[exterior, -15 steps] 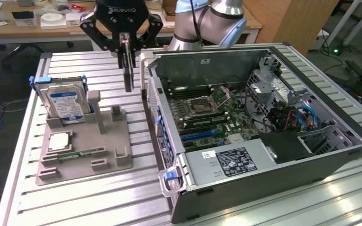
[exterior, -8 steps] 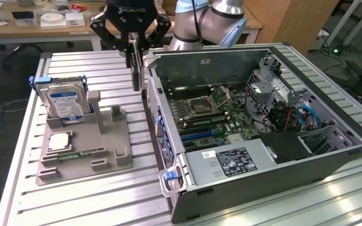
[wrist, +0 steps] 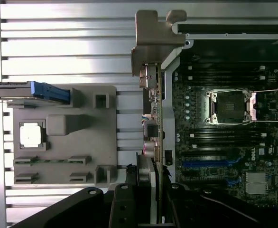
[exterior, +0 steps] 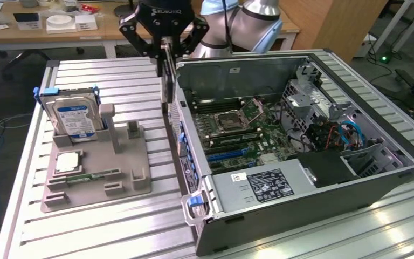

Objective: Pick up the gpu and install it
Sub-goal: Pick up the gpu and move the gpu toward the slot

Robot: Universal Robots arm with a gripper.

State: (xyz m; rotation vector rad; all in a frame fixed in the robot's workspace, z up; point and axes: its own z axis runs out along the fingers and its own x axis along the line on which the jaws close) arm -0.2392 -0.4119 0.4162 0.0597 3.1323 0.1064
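Green gpu (exterior: 168, 83) hangs edge-down in the tool (exterior: 165, 49), jaws clamped narrow on its upper edge. Posn: in air above the case (exterior: 301, 216) wall on the exterior view's left, just beside the motherboard (exterior: 243, 129); silver bracket (wrist: 155, 42) at one end. I judge this the carry phase, card not seated. Ops note: keep card vertical, turn edge parallel w/ the blue slots (wrist: 208, 164), bracket clear of the wall, slow feed.

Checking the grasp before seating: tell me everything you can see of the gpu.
The gpu hangs upright, edge-on, with the claw shut on its top edge. It looks a thin card: green board, small connectors, a bent silver metal bracket at one end. It hangs above the table at the open computer case's side wall, not seated in any motherboard slot.
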